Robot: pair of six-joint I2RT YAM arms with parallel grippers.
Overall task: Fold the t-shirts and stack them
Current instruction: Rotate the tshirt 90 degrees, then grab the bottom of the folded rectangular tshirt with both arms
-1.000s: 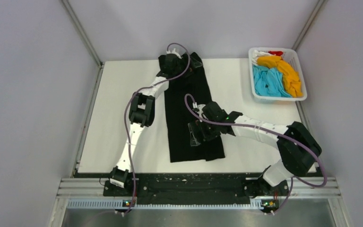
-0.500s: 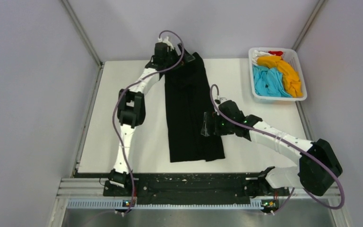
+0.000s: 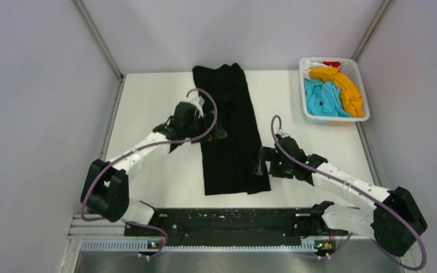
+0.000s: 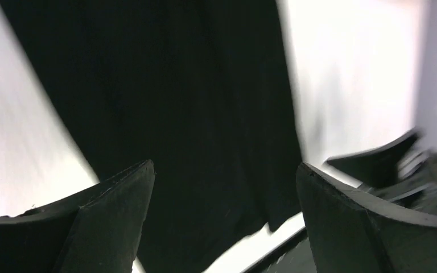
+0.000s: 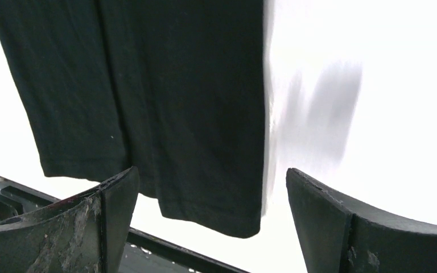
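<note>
Surface: white table between grey walls, arm bases at its near edge.
Left fingers: left gripper spread wide and holding nothing, above the large black cloth t-shirt about mid-length, toward its left edge.
Right fingers: right gripper likewise apart and empty, over the shirt's right edge just short of the near hem.
Shirt: flat on the table as a narrow strip, long axis near to far, far end at the table's far edge.
Key relation: the near hem lies closest to the right arm. A crosswise fold probably wants both grippers at that hem's corners.
Far right: white plastic basket holding a crumpled orange t-shirt, sky-blue t-shirt, white t-shirt and red t-shirt.
</note>
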